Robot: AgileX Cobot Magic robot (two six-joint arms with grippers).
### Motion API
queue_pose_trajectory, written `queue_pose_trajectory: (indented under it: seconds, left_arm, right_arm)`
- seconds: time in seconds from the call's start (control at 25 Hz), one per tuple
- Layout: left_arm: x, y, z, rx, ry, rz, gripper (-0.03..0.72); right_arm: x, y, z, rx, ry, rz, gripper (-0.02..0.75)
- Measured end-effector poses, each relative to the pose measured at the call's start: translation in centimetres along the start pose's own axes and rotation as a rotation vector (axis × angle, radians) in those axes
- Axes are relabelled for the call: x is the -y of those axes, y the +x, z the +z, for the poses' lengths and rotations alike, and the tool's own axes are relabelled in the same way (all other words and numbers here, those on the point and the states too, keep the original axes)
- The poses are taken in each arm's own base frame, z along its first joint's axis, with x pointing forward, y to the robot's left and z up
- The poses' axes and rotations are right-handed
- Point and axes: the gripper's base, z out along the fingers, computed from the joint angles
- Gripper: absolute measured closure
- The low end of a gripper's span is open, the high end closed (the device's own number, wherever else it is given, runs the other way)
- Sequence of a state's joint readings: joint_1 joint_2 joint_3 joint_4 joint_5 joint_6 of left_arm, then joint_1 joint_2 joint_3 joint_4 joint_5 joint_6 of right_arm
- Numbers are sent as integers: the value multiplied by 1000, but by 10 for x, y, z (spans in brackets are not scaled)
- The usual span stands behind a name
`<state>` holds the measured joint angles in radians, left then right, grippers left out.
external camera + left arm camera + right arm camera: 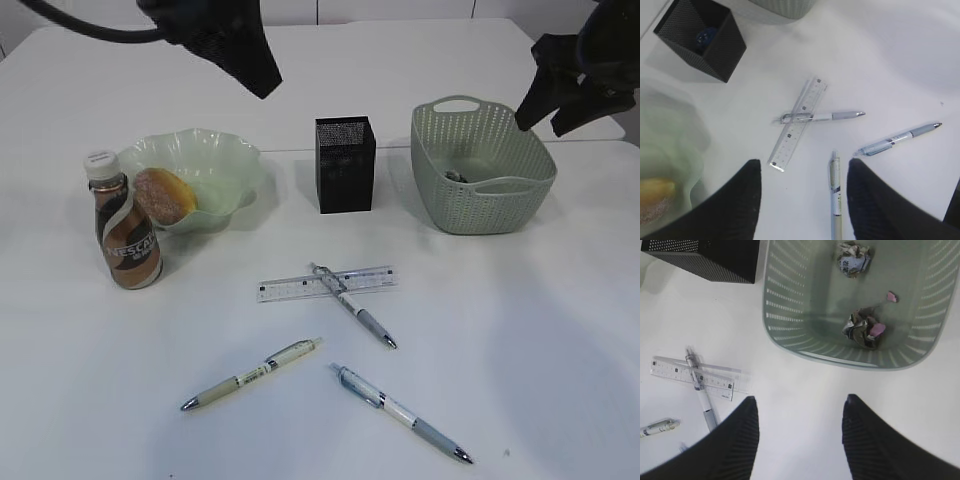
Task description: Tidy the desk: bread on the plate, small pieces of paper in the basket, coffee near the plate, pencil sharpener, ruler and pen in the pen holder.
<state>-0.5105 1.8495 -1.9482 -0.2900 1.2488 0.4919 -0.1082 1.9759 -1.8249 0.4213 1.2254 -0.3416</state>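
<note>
Both grippers hang spread and empty above the desk (560,330), the left gripper (802,200) over the ruler (797,125) with a pen (822,116) lying across it, the right gripper (797,440) beside the basket (785,315) holding crumpled paper scraps (860,327). Far left, the bread (165,195) sits in the plate (225,160) with the coffee (125,235) just beside it. The pen holder (345,165) stands between plate and basket, and two more pens (250,375) lie nearer.
</note>
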Motion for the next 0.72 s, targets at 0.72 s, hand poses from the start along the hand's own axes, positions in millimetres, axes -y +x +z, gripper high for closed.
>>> queue_pose_trajectory:
  seconds: [0.72]
  left_arm:
    - [11, 1, 82, -130, 118, 131, 299]
  right_arm:
    - [3, 1, 0, -8, 27, 11, 313]
